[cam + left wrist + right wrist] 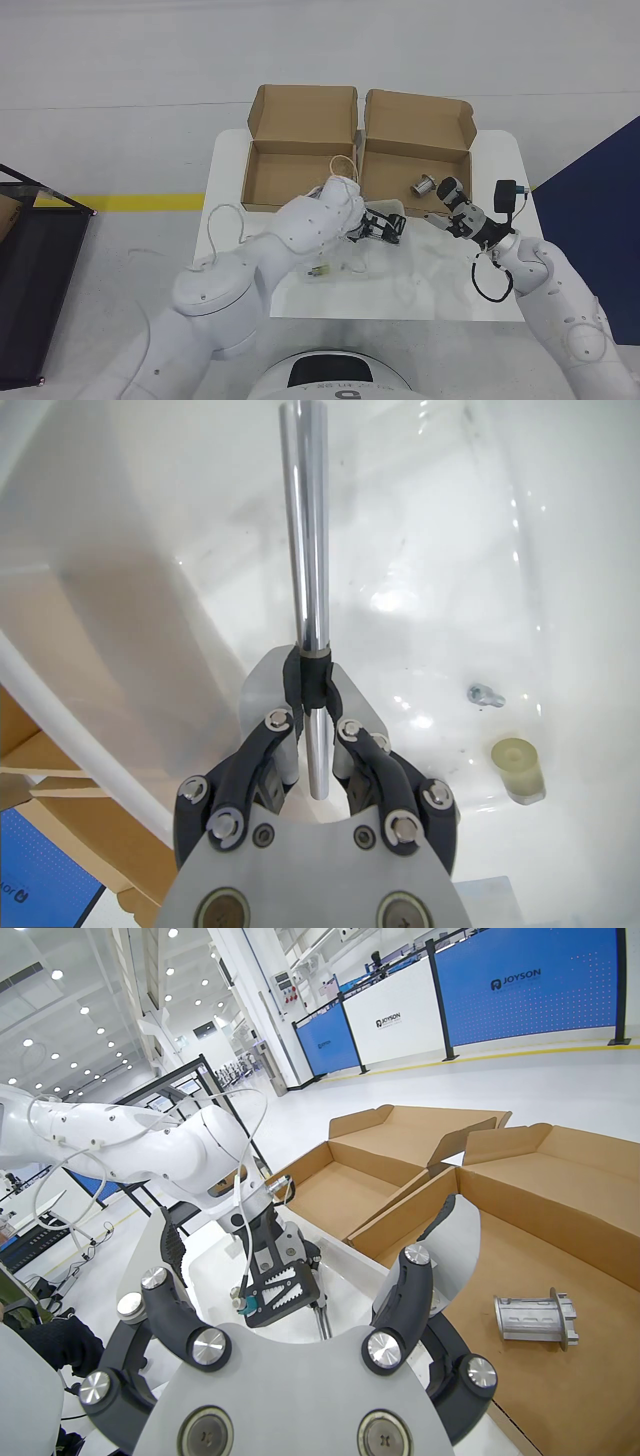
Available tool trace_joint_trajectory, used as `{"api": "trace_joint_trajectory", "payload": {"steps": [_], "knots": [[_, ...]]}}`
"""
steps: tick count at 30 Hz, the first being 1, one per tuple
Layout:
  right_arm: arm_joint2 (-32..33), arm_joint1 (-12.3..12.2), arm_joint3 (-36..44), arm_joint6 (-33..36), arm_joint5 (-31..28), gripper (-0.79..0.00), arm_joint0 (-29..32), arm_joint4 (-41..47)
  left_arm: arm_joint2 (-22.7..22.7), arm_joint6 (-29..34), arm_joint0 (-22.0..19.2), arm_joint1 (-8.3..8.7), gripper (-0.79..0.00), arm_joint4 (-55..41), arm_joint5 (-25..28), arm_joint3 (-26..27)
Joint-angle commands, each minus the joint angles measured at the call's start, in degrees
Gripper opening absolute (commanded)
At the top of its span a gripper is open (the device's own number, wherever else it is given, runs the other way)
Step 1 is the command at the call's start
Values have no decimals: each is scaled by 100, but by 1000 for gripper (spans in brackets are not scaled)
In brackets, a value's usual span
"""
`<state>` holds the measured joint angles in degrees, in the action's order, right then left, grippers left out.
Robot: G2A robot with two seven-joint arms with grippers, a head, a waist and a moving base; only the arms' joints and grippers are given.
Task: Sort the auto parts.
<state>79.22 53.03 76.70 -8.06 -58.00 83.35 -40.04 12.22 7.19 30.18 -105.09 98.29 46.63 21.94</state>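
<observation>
Nearest in the top view, the left end effector [383, 228] hung low over the white counter [230, 165], just in front of two open cardboard boxes. The right end effector [453, 195] sat at the near edge of the right box [415, 125], close to a ribbed metal housing [423, 186] lying inside it. The left box [303, 110] stood against its neighbour, likely one box per kind of part.

From the left wrist, the left end effector [307, 680] was clamped tight on a chrome rod [306, 550]. It gripped near one end, so most of the length stuck out ahead, probably to make it easy to lay into a box. A small bolt [486, 695] and a pale yellow bushing [517, 770] lay apart in the white plastic bin, seemingly unsorted.

From the right wrist, the right end effector [312, 1223] was spread wide and held nothing. The ribbed metal housing [535, 1320] lay on its side on the box floor. Lettering showed on the partition panels [520, 983] behind; I could make out none on the parts or boxes.
</observation>
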Motion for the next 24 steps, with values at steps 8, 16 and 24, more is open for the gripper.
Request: {"api": "trace_joint_trajectory", "payload": {"steps": [8, 16, 24], "knots": [[0, 0, 0, -2, 0, 0, 0, 0, 331, 361, 211, 537, -785, 9, -499, 1020], [0, 0, 0, -2, 0, 0, 0, 0, 948, 1130, 850, 1368, -785, 105, -297, 3098], [0, 0, 0, -2, 0, 0, 0, 0, 2443, 2071, 2161, 2402, -785, 368, 22, 5597]]}}
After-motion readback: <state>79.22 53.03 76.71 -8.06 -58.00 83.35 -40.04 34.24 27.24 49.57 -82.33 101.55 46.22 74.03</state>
